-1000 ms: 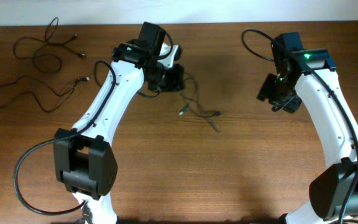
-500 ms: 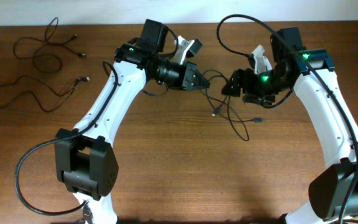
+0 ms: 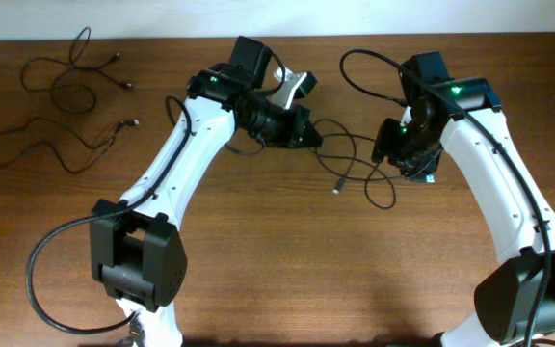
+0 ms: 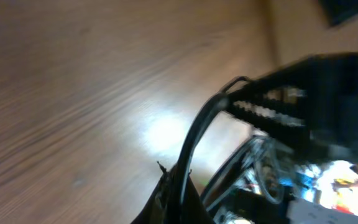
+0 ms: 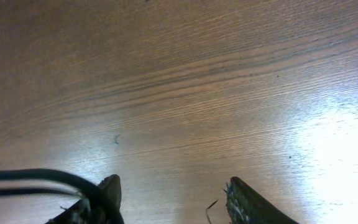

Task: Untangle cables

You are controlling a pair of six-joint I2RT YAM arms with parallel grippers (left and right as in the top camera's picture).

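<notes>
A tangle of thin black cables (image 3: 355,154) hangs in loops between my two grippers over the table's middle, one silver plug (image 3: 336,189) dangling low. My left gripper (image 3: 306,133) is shut on a strand of it. In the left wrist view that cable (image 4: 197,130) rises out of the closed left gripper (image 4: 179,183). My right gripper (image 3: 385,146) is just to the right of the tangle. In the right wrist view the right gripper (image 5: 173,196) is open with bare wood between the fingers, and a black cable (image 5: 36,176) runs past the outside of the left finger (image 5: 109,191).
Two more loose black cables lie at the table's far left, one (image 3: 66,72) near the back edge and one (image 3: 41,140) below it. The right arm's thick cable (image 3: 364,67) arcs above the table. The brown table (image 3: 277,270) spreads out toward the front.
Both arms swung in toward the middle, the left carrying the tangle to the right. The right gripper then drew back a little to the right and its jaws narrowed.
</notes>
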